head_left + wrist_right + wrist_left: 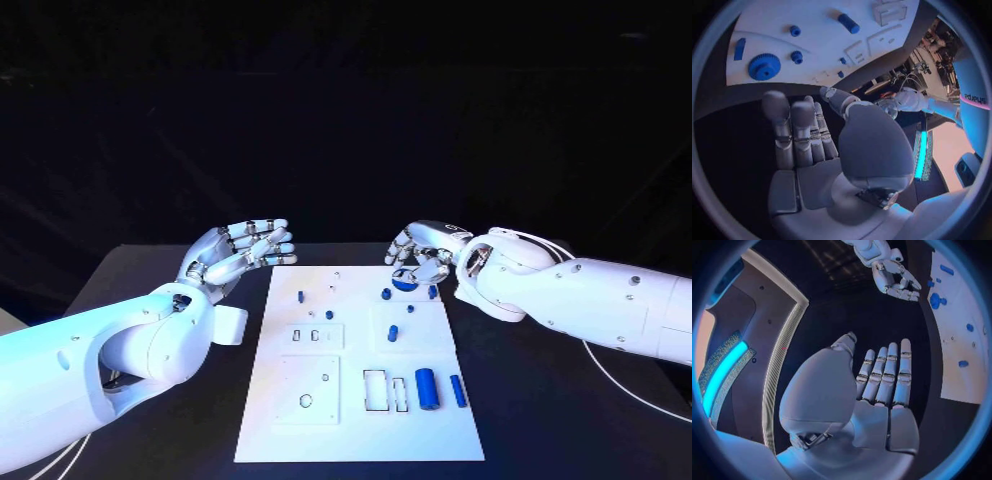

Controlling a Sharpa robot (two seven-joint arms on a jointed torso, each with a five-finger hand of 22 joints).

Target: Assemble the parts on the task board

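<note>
Blue plastic gear wheel is sitting at the far edge of the flat white task board, I'm guessing light and stiff, so I'm eyeing its toothed rim. Silver right hand is hovering just above, fingers loosely spread, empty; silver left hand is idling flat-open beside the board.

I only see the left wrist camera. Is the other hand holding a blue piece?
Observer: No, the right wrist view shows the right hand with an empty palm.
Child: What's on the board at the end nearest the robot?
Observer: A fat blue cylinder lies beside a thinner cylinder.
Child: Is my hand above the board?
Observer: No, the left hand is over the black table, just off the board's far left corner.
</note>
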